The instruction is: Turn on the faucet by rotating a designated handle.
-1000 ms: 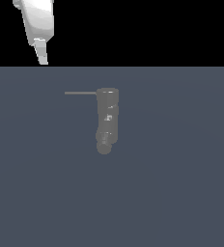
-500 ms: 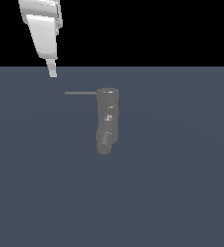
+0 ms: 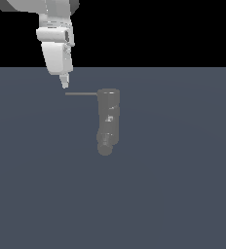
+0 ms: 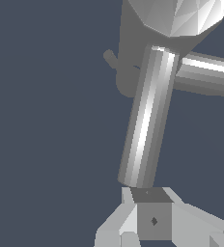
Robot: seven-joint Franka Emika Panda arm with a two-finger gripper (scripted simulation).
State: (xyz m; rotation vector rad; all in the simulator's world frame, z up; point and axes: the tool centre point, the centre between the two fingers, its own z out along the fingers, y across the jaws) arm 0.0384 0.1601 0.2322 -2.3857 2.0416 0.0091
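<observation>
- The faucet (image 3: 108,119) is sitting about mid-bench on the flat grey bench (image 3: 183,185), a dull grey cylinder with its rounded knob end pointing toward the bottom of the exterior view.
- The handle (image 3: 81,94) is sticking out sideways from the top of the body toward the exterior view's left, thin and straight, looking like a rigid metal rod.
- The pincer (image 3: 65,83) is hovering right at the free tip of that rod, just above it. Whether it's actually touching yet is too close to call.
- From the wrist view the handle (image 4: 145,120) is running right up to the fingers (image 4: 154,219), which seem pressed together, so the pincer is looking clenched with nothing in it.
- Handling guess: everything here is looking stiff and hard, nothing fragile or squishy. The rod is probably slick and skinny, so a push could slide off.
- Best spot is probably near the far tip for leverage, pushing sideways rather than pinching, since the base is likely fixed and only the handle is pivoting.
</observation>
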